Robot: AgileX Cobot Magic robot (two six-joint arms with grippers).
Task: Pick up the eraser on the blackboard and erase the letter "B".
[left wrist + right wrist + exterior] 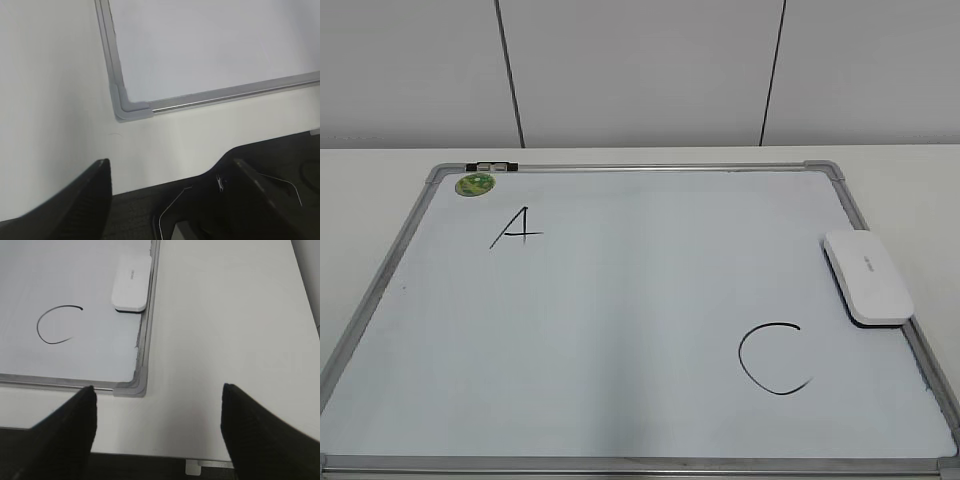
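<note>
The blackboard (620, 330) lay flat on the white table (370, 165), filling most of the exterior view, its silver frame running along all 4 edges. The eraser (867, 276) rested at the right edge of the frame in that view, white top up, dark underside showing as a thin line along its near end; it sat on the board surface right against the right-hand frame rail. In the right wrist view the eraser (131, 282) appeared in the upper middle, again beside the rail.

2 letters were legible on the board: an "A" (516, 228) in the upper left and a "C" (773, 358) in the lower right, just below and left of the eraser. No "B" could be found on the visible board surface. A small green round magnet (475, 184) sat in the upper left corner of the board, beside a dark clip (491, 166) on the top rail.

Neither arm appeared in the exterior view. The left gripper (170, 200) hung over the table edge near a grey board corner (131, 107), fingers spread apart, holding nothing. The right gripper (157, 435) hung near the opposite near corner (131, 389), fingers likewise wide apart and empty, well apart from the eraser.
</note>
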